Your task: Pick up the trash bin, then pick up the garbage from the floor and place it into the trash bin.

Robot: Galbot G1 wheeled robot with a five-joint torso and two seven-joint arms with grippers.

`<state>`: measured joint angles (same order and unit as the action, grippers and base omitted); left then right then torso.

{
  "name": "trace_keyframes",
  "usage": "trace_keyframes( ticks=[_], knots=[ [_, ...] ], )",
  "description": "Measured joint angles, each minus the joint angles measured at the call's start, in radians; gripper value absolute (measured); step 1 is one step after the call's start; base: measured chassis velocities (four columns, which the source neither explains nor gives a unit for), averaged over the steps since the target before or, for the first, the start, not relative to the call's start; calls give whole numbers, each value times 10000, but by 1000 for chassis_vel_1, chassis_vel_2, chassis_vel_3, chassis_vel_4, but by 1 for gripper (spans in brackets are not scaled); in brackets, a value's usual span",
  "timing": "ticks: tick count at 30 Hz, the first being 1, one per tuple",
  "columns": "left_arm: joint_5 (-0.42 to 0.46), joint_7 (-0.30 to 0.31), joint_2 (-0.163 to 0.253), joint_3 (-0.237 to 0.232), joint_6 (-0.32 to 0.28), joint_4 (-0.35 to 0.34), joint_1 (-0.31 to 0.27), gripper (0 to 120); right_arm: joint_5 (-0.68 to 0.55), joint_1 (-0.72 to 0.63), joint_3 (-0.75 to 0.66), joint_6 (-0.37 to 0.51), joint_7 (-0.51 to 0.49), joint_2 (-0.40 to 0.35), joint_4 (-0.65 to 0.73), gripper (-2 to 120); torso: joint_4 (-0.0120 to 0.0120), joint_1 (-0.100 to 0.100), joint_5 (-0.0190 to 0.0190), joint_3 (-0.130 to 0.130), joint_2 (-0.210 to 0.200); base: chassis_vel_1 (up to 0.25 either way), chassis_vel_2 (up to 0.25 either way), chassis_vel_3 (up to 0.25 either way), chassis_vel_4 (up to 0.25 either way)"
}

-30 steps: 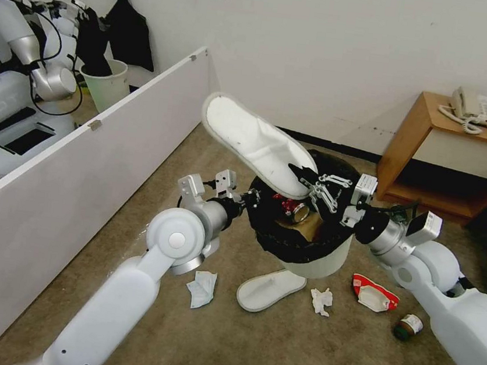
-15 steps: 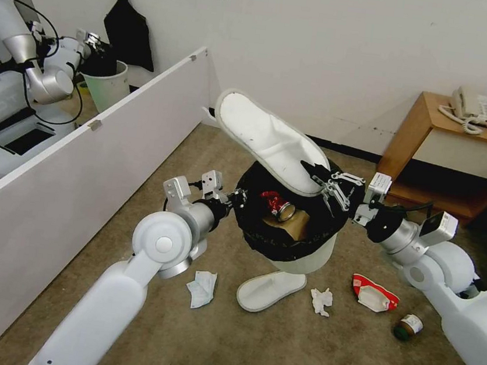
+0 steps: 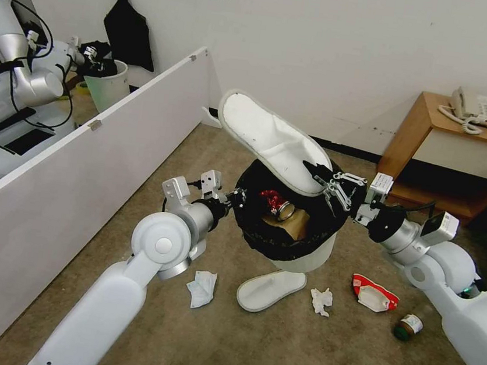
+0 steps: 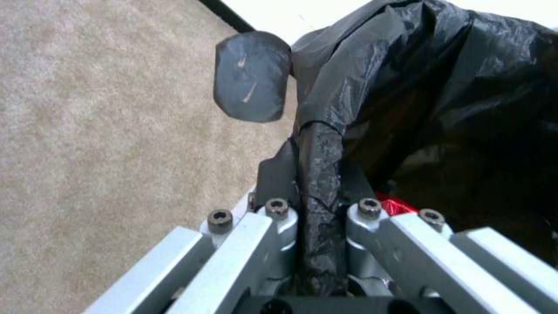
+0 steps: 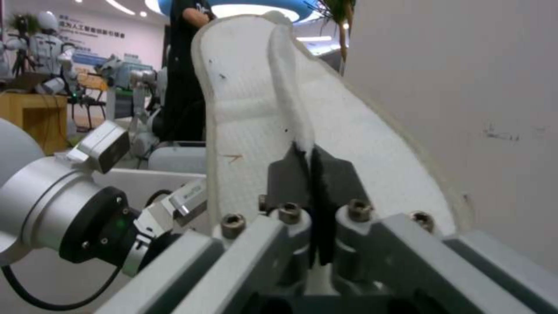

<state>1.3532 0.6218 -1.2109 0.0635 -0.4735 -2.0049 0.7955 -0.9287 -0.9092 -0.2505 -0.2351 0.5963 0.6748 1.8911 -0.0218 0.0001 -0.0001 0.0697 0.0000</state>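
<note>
The trash bin (image 3: 305,260), white with a black bag folded over its rim, hangs clear of the floor, tilted, the left gripper (image 3: 237,196) clamped on the bag-covered rim at its left side; the left wrist view shows black plastic pinched between the closed jaws. The right gripper (image 3: 318,176) is closed on the fabric edge of one white slipper (image 3: 272,139), held slanting over the bin's mouth with its heel end raised toward the wall. The floor is beige carpet, bounded by a white wall (image 3: 341,47) behind and a low white partition (image 3: 68,174) on the left; a wooden side table (image 3: 431,128) with a telephone (image 3: 476,109) stands at the right. Inside the bin lie a crushed red can (image 3: 276,205) and a brown paper bag (image 3: 288,226), both partly hidden by the rim. On the carpet lie a second slipper (image 3: 269,288), its toe tucked beneath the bin, one face mask (image 3: 202,289), one crumpled tissue (image 3: 321,300), one red-white wrapper (image 3: 374,294) and one white-labelled bottle (image 3: 409,327). Behind the partition stands a bucket (image 3: 107,86) with black plastic in it, partly hidden.
</note>
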Motion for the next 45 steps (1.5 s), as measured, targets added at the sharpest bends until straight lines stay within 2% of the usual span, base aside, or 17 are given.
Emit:
trace_keyframes(
  ticks=[1, 2, 4, 6, 7, 9, 11, 14, 17, 18, 26, 34, 38, 41, 42, 44, 45],
  knots=[
    [-2, -25, 1, 17, 2, 0, 1, 4, 15, 32, 37, 21, -18, -1, -17, 10, 0, 0, 0, 0, 0, 0, 0, 0, 0],
    [-2, -25, 1, 17, 2, 0, 1, 4, 15, 32, 37, 21, -18, -1, -17, 10, 0, 0, 0, 0, 0, 0, 0, 0, 0],
    [-18, -48, 0, 25, 5, 5, 1, 4, 25, 95, 105, 37, -63, 30, -49, 22, 0, 0, 0, 0, 0, 0, 0, 0, 0],
    [-21, -55, -2, 28, 6, 6, 0, 4, 30, 106, 119, 40, -68, 36, -55, 23, 0, 0, 0, 0, 0, 0, 0, 0, 0],
    [-46, -85, -7, 32, 18, 14, -3, 4, 53, 130, 150, 46, -79, 48, -71, 30, 0, 0, 0, -1, 0, 0, 0, 0, 0],
    [-46, -85, -7, 32, 18, 14, -3, 4, 53, 130, 150, 46, -79, 48, -71, 30, 0, 0, 0, -1, 0, 0, 0, 0, 0],
    [-69, -107, -26, 34, 28, 20, -14, 4, 84, 144, 168, 51, -81, 45, -89, 47, 0, -1, 0, 0, 0, 0, 0, 0, 0],
    [-71, -112, -32, 34, 29, 20, -14, 4, 92, 148, 170, 51, -81, 44, -95, 50, 0, 0, 0, 0, 0, 0, 0, 0, 0],
    [-97, -129, -47, 33, 49, 19, -20, 4, 108, 180, 171, 51, -109, 44, -106, 69, 0, 0, 0, 0, 0, 0, 0, 0, 0],
    [-97, -129, -47, 33, 49, 19, -20, 4, 108, 180, 171, 51, -109, 44, -106, 69, 0, 0, 0, 0, 0, 0, 0, 0, 0],
    [-234, -130, -9, 95, 101, 2, 93, 4, 134, 280, 70, 44, -381, 98, -24, 98, 0, 0, 0, 0, 0, 0, 0, 0, 0],
    [-384, -4, 59, 278, 69, -150, 421, 4, -80, 584, -533, 174, -912, 96, 336, 100, -1, 0, 0, 0, 0, 0, 0, 0, 0],
    [-382, 384, 126, 661, -271, -343, 612, 4, -124, 792, -1058, 438, -1560, 42, 520, 100, 0, 0, 0, 0, 0, 0, 0, 0, 0],
    [-313, 902, 234, 1220, -740, -585, 736, 4, -203, 901, -1542, 672, -2105, -35, 625, 100, 0, -1, -1, 0, 0, 0, 0, 0, 0],
    [-313, 902, 234, 1220, -740, -585, 736, 4, -203, 901, -1542, 672, -2105, -35, 625, 100, 0, -1, -1, 0, 0, 0, 0, 0, 0],
    [-180, 1583, 357, 1837, -1296, -778, 853, 4, -289, 909, -1880, 821, -2347, -103, 642, 100, 0, 0, -1, 0, 0, 0, 0, 0, 0],
    [-180, 1583, 357, 1837, -1296, -778, 853, 4, -289, 909, -1880, 821, -2347, -103, 642, 100, 0, 0, -1, 0, 0, 0, 0, 0, 0]
  ],
)
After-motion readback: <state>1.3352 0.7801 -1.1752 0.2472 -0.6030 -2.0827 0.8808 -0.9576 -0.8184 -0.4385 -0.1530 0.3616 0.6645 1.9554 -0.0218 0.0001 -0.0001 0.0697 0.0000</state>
